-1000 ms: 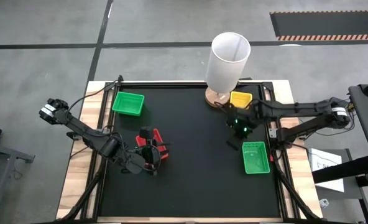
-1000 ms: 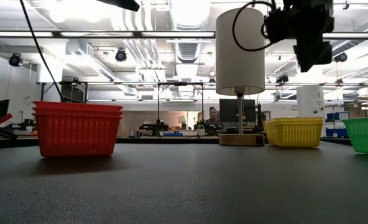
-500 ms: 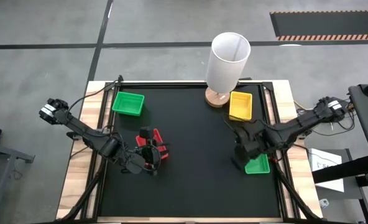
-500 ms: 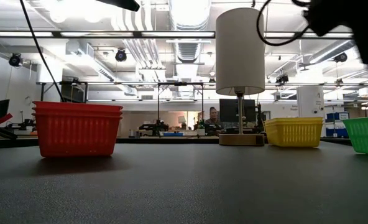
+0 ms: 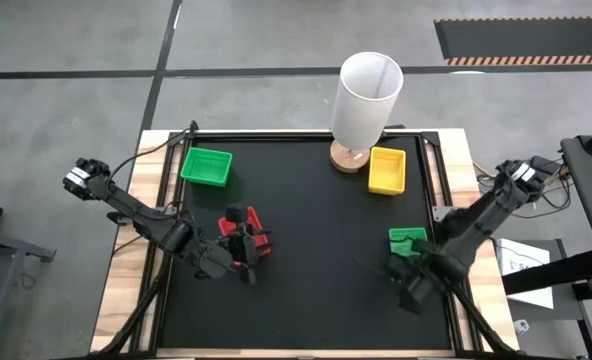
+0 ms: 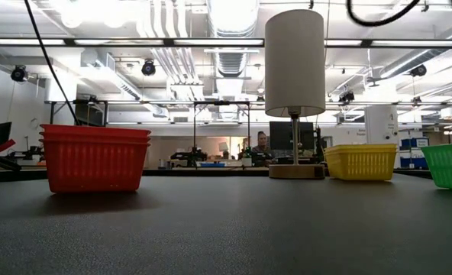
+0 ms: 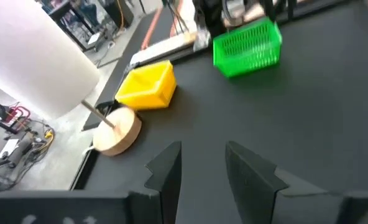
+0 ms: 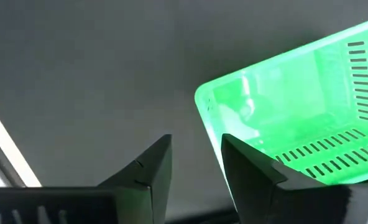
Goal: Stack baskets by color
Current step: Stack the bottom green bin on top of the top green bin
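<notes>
Green is the colour you are working on now. Take the white lamp (image 5: 369, 98) as your marker. The yellow stack (image 5: 387, 170) sits just beside the lamp's wooden base, on the side of your right arm. One green basket (image 5: 206, 166) sits far out from the lamp, toward your left arm's side, at the same far edge of the black mat (image 5: 316, 270). The other green basket (image 5: 409, 240) lies on the near side of the lamp, past the yellow stack and well apart from it. The red stack (image 5: 248, 238) lies nearer you too, off toward your left arm.

Your right gripper (image 5: 413, 278) hangs just beside the near green basket, on the side away from the lamp. Its fingers (image 8: 148, 168) are apart and they hold nothing. In the right wrist view the basket's corner sits between the fingers, close to the right one.

Your left gripper (image 5: 234, 252) waits right by the red stack. Its fingers (image 7: 167, 169) are apart too and empty.

It looks like red and yellow are done, and green is still in two places. Your next job is likely to grab the near green basket. You need to line one finger inside the rim and one outside, then close on the wall. After that it has to go a long way across the mat to the other green basket, so watch the lamp
</notes>
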